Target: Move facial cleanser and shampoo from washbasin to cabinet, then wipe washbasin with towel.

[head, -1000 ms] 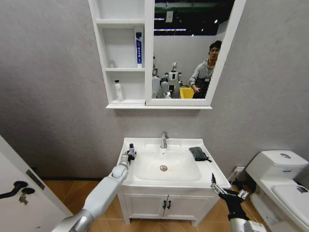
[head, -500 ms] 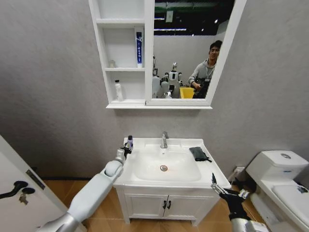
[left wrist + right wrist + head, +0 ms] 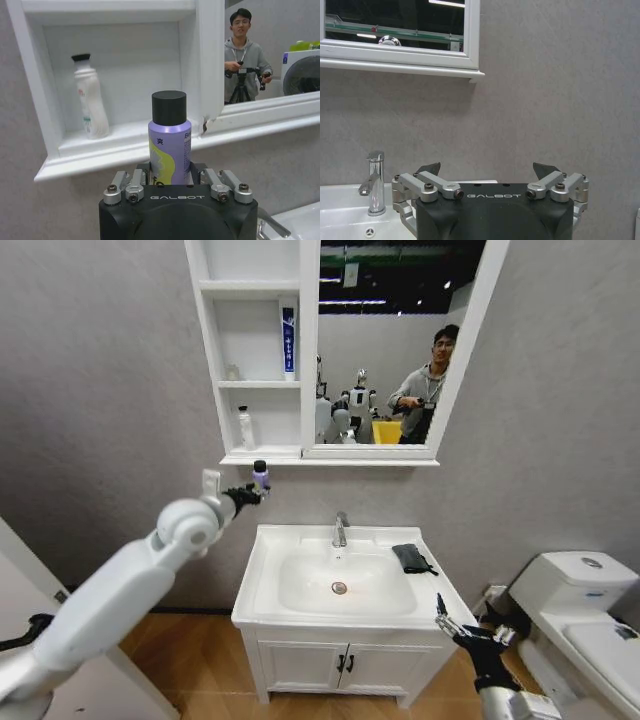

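The left gripper (image 3: 170, 176) has its jaws closed on a purple cylindrical bottle (image 3: 169, 145) with a black cap, held upright just below the cabinet (image 3: 262, 350) bottom shelf, at about 10 o'clock from the washbasin (image 3: 340, 582). A white bottle (image 3: 245, 429) already stands on that shelf, so one item seems placed. The dark soft towel (image 3: 411, 558) lies on the glossy surface at 2 o'clock, wiping not yet done; the right gripper (image 3: 488, 172) waits with jaws apart.

"GALBOT" stands on left gripper (image 3: 170, 172) and right gripper (image 3: 486, 172).

I can't read the print on the purple bottle (image 3: 169, 145); its lower part is hidden behind my left gripper (image 3: 170, 179). The cabinet (image 3: 258, 350) runs past the top edge. The small item on its middle shelf is too tiny to identify.
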